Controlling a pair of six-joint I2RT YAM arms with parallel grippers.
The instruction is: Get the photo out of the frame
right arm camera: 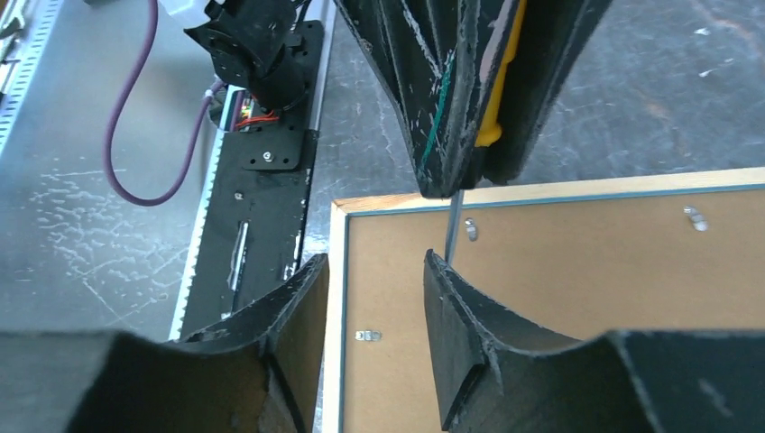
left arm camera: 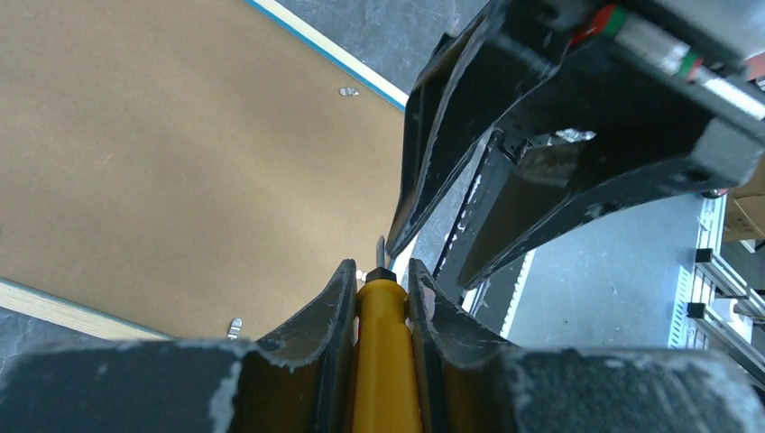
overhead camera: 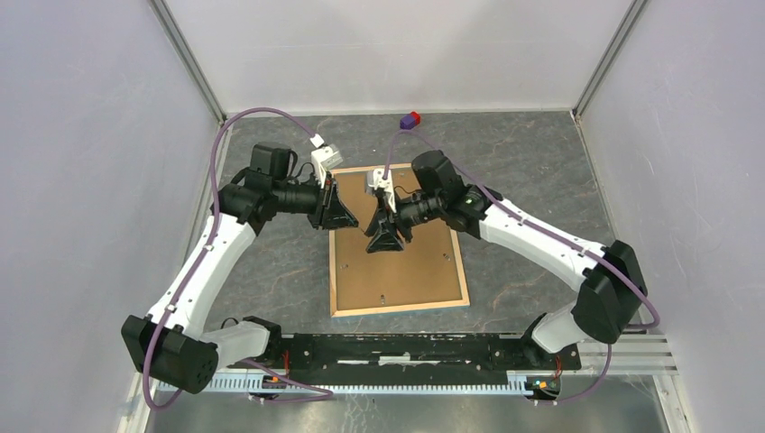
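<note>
Nearest the camera is the black rail [overhead camera: 406, 347] with both arm bases bolted to it, sitting on a strip of bare metal. Past that the desk [overhead camera: 541, 180] is a dark grey, stone-looking surface, boxed in by plain white walls with aluminium posts in the far corners.

The frame [overhead camera: 397, 271] lies flat in the middle of the desk, brown fibreboard back facing up. It has a light wood rim, and a thin blue edge peeks out in the wrist views.

The left arm has its elbow way out to the left and its forearm swung in toward the frame's left edge. The left claw [overhead camera: 336, 215] is clenched around a yellow-handled screwdriver [left arm camera: 388, 361]. The blade points mostly sideways toward the right claw's fingertips, high above the board.

The right arm mirrors it, with the elbow out right and the forearm reaching in over the board. The right claw [right arm camera: 374, 262] hangs above the back panel with its fingers spread and nothing in them, close to the left one but apart.

At the far edge of the desk there's a little red and purple block [overhead camera: 410, 119].
</note>
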